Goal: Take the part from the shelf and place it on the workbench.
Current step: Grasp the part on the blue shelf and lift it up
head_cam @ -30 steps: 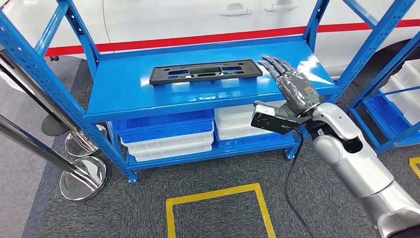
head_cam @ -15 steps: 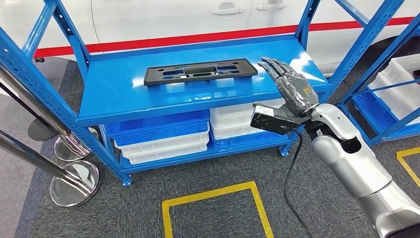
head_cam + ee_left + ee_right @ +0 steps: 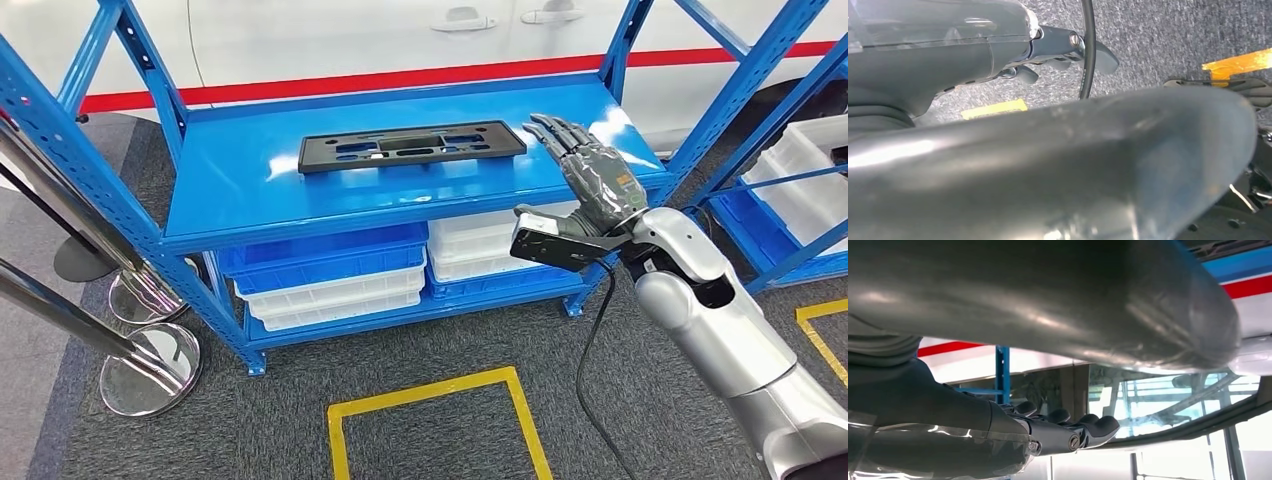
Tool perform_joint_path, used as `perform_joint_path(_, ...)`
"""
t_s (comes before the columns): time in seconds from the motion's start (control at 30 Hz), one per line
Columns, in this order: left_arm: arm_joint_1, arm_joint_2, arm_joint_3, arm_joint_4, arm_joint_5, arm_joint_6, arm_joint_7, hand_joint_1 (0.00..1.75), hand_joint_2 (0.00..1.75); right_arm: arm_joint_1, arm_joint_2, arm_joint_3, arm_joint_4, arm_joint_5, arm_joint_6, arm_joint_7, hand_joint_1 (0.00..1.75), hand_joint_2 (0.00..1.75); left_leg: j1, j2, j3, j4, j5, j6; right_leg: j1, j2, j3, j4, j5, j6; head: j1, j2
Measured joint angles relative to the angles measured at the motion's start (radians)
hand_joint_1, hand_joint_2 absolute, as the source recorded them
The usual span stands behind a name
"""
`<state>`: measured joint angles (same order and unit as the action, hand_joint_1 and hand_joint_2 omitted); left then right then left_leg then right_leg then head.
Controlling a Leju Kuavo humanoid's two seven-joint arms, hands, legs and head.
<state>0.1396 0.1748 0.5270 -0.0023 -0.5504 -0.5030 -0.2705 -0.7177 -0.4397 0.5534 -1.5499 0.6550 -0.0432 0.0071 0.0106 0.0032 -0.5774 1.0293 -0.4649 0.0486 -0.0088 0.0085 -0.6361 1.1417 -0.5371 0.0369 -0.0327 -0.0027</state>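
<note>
In front of me the blue shelf (image 3: 250,200) carries the black part (image 3: 410,146) flat on its top board.

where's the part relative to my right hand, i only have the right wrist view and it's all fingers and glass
Observer: The black part lies flat on the blue shelf's top deck; your right hand is just off its right end.
Operator: touching it?
Observer: Can't tell. The fingertips are very close to that end, stretched out and holding nothing.
Operator: and the other arm?
Observer: The left hand hangs over the grey carpet, holding nothing.
</note>
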Motion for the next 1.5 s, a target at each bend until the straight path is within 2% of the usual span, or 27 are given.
perform_joint_path(0.07,0.0,0.0,-0.002,0.0,0.002,0.003,0.005,0.0,0.0,0.007,-0.002,-0.001,0.0,0.0,0.0,0.0,0.0,0.0,0.001,0.001,0.001,0.0,-0.003,0.0,-0.006,-0.001,-0.069,0.123,-0.045,0.006,0.0,0.0)
perform_joint_path(0.1,0.001,0.0,-0.002,0.0,0.003,0.004,0.006,0.0,0.0,0.011,-0.003,-0.001,0.0,0.0,0.0,0.0,0.0,0.0,0.001,0.001,0.003,0.0,-0.005,-0.002,-0.01,-0.002,-0.088,0.15,-0.043,0.007,0.0,0.0)
perform_joint_path(0.13,0.001,0.0,-0.002,0.0,0.003,0.004,0.007,0.0,0.0,0.014,-0.004,-0.001,0.0,0.0,0.0,0.0,0.0,0.0,0.002,0.001,0.007,0.0,-0.008,-0.004,-0.012,-0.003,-0.088,0.138,-0.021,0.008,0.0,0.0)
perform_joint_path(0.2,0.001,0.0,-0.004,0.0,0.002,0.001,0.003,0.0,0.0,0.015,-0.005,-0.001,-0.001,0.001,0.0,0.0,0.0,0.0,0.004,0.001,0.019,0.0,-0.016,-0.012,-0.016,-0.007,-0.036,0.022,0.057,0.006,0.0,0.0)
perform_joint_path(0.23,0.001,0.0,-0.005,0.0,0.002,0.0,0.002,0.0,0.0,0.015,-0.005,-0.002,-0.001,0.001,0.0,0.0,0.0,0.0,0.004,0.001,0.025,0.0,-0.021,-0.017,-0.016,-0.01,-0.006,-0.039,0.085,0.005,0.0,0.0)
perform_joint_path(0.27,0.001,0.0,-0.006,0.0,0.002,-0.001,0.0,0.0,0.0,0.015,-0.005,-0.002,-0.002,0.001,0.0,0.0,0.0,0.0,0.004,0.001,0.029,0.0,-0.025,-0.022,-0.012,-0.012,0.017,-0.086,0.098,0.002,0.0,0.0)
perform_joint_path(0.37,0.001,0.0,-0.007,0.0,0.002,-0.001,-0.002,0.0,0.0,0.019,-0.006,-0.004,-0.003,0.002,0.0,0.0,0.0,0.0,0.002,0.002,0.034,-0.005,-0.033,-0.039,0.0,-0.012,0.034,-0.117,0.084,-0.014,0.0,0.0)
perform_joint_path(0.47,0.0,0.001,-0.007,0.0,0.002,-0.001,-0.004,0.0,0.0,0.025,-0.007,-0.004,-0.009,0.002,-0.001,0.001,0.0,0.0,0.004,0.006,0.041,0.008,-0.05,-0.056,-0.002,-0.008,0.053,-0.131,0.077,-0.037,0.0,0.0)
perform_joint_path(0.53,0.0,0.003,-0.008,0.0,0.003,0.0,-0.004,0.0,0.0,0.027,-0.007,-0.004,-0.013,0.003,-0.001,-0.001,0.0,0.0,0.005,0.005,-0.003,0.102,-0.088,-0.059,-0.002,-0.009,0.075,-0.14,0.068,-0.053,0.0,0.0)
perform_joint_path(0.6,0.001,0.003,-0.008,0.0,0.004,0.002,-0.001,0.0,0.0,0.034,-0.007,-0.002,-0.013,0.004,-0.001,-0.004,0.0,0.0,0.005,0.004,-0.088,0.238,-0.127,-0.058,0.004,-0.008,0.091,-0.14,0.053,-0.063,0.0,0.0)
perform_joint_path(0.63,0.002,0.003,-0.008,0.0,0.004,0.003,0.0,0.0,0.0,0.039,-0.007,-0.001,-0.013,0.004,0.0,-0.007,0.0,0.0,0.005,0.004,-0.122,0.278,-0.124,-0.058,0.008,-0.007,0.101,-0.14,0.045,-0.065,0.0,0.0)
perform_joint_path(0.67,0.003,0.003,-0.008,0.0,0.004,0.004,0.001,0.0,0.0,0.042,-0.007,0.0,-0.013,0.004,0.0,-0.008,0.0,0.0,0.005,0.003,-0.138,0.281,-0.102,-0.056,0.011,-0.005,0.112,-0.14,0.035,-0.066,0.0,0.0)
perform_joint_path(0.7,0.005,0.004,-0.008,0.0,0.005,0.004,0.002,0.0,0.0,0.044,-0.007,0.0,-0.013,0.005,0.0,-0.01,0.0,0.0,0.004,0.003,-0.135,0.244,-0.059,-0.053,0.013,-0.004,0.127,-0.14,0.024,-0.066,0.0,0.0)
perform_joint_path(0.73,0.007,0.004,-0.008,0.0,0.005,0.004,0.003,0.0,0.0,0.044,-0.007,0.0,-0.013,0.005,0.0,-0.01,0.0,0.0,0.003,0.003,-0.117,0.179,-0.007,-0.048,0.015,-0.003,0.142,-0.14,0.012,-0.065,0.0,0.0)
perform_joint_path(0.77,0.008,0.006,-0.008,0.0,0.006,0.005,0.004,0.0,0.0,0.044,-0.007,0.0,-0.013,0.005,0.0,-0.011,0.0,0.0,0.0,0.001,-0.096,0.122,0.029,-0.042,0.017,-0.002,0.155,-0.14,0.0,-0.062,0.0,0.0)
perform_joint_path(0.8,0.009,0.007,-0.008,0.0,0.006,0.006,0.006,0.0,0.0,0.044,-0.007,0.0,-0.013,0.005,0.0,-0.011,0.0,0.0,-0.003,0.001,-0.073,0.07,0.046,-0.037,0.018,0.0,0.164,-0.14,-0.01,-0.057,0.0,0.0)
perform_joint_path(0.9,0.01,0.01,-0.008,0.001,0.006,0.007,0.008,0.0,0.0,0.044,-0.006,0.001,-0.015,0.005,0.0,-0.012,0.0,0.0,-0.008,-0.002,-0.041,0.018,0.026,-0.023,0.015,0.003,0.17,-0.138,-0.018,-0.04,0.0,0.0)
perform_joint_path(0.97,0.011,0.011,-0.008,0.001,0.006,0.005,0.007,0.0,0.0,0.044,-0.007,0.001,-0.017,0.006,0.0,-0.013,0.0,0.0,-0.005,-0.003,-0.021,0.0,0.02,-0.013,0.012,0.002,0.161,-0.108,-0.013,-0.029,0.0,0.0)
perform_joint_path(1.03,0.01,0.011,-0.008,0.001,0.006,0.001,0.002,0.0,0.0,0.042,-0.008,0.0,-0.019,0.006,0.0,-0.015,0.0,0.0,0.0,-0.003,0.007,-0.019,0.012,-0.005,0.007,-0.001,0.106,-0.015,-0.028,-0.017,0.0,0.0)
perform_joint_path(1.1,0.009,0.01,-0.008,0.001,0.005,0.0,0.0,0.0,0.0,0.043,-0.008,0.001,-0.019,0.005,0.003,-0.013,0.0,0.0,0.002,-0.003,0.029,-0.025,-0.002,-0.003,0.0,-0.001,0.015,0.098,-0.064,-0.004,0.0,0.0)
perform_joint_path(1.13,0.009,0.009,-0.008,0.001,0.005,0.001,0.001,0.0,0.0,0.045,-0.008,0.002,-0.019,0.006,0.004,-0.011,0.0,0.0,0.004,-0.004,0.041,-0.026,-0.011,-0.005,-0.005,-0.002,-0.023,0.129,-0.075,0.001,0.0,0.0)
perform_joint_path(1.17,0.009,0.009,-0.008,0.001,0.006,0.002,0.003,0.0,0.0,0.047,-0.008,0.003,-0.019,0.006,0.005,-0.01,0.0,0.0,0.005,-0.004,0.054,-0.026,-0.022,-0.007,-0.009,-0.003,-0.047,0.131,-0.07,0.005,0.0,0.0)
perform_joint_path(1.2,0.009,0.009,-0.008,0.001,0.006,0.004,0.005,0.0,0.0,0.047,-0.008,0.005,-0.019,0.006,0.006,-0.01,0.0,0.0,0.007,-0.005,0.069,-0.026,-0.033,-0.011,-0.012,-0.004,-0.056,0.105,-0.045,0.007,0.0,0.0)
perform_joint_path(1.27,0.009,0.009,-0.008,0.001,0.006,0.004,0.006,0.0,0.0,0.048,-0.009,0.006,-0.019,0.005,0.006,-0.011,0.0,0.0,0.01,-0.006,0.102,-0.026,-0.056,-0.021,-0.015,-0.008,-0.042,-0.014,0.063,0.007,0.0,0.0)
perform_joint_path(1.33,0.007,0.009,-0.009,0.001,0.006,0.001,0.003,0.0,0.0,0.048,-0.01,0.008,-0.018,0.004,0.008,-0.013,0.0,0.0,0.011,-0.007,0.121,-0.026,-0.077,-0.035,-0.01,-0.013,-0.028,-0.1,0.135,-0.003,0.001,0.0)
perform_joint_path(1.43,0.003,0.009,-0.011,0.001,0.005,-0.001,-0.001,0.0,0.0,0.05,-0.012,0.01,-0.02,0.004,0.01,-0.016,0.0,0.0,0.01,-0.006,0.135,-0.026,-0.091,-0.056,-0.005,-0.011,-0.021,-0.113,0.136,-0.028,0.002,0.0)
perform_joint_path(1.5,0.001,0.009,-0.012,0.001,0.005,-0.001,-0.002,0.0,0.0,0.047,-0.013,0.01,-0.023,0.004,0.01,-0.017,0.0,0.0,0.012,-0.005,0.13,0.006,-0.108,-0.063,-0.007,-0.009,-0.004,-0.121,0.128,-0.044,0.002,0.0)
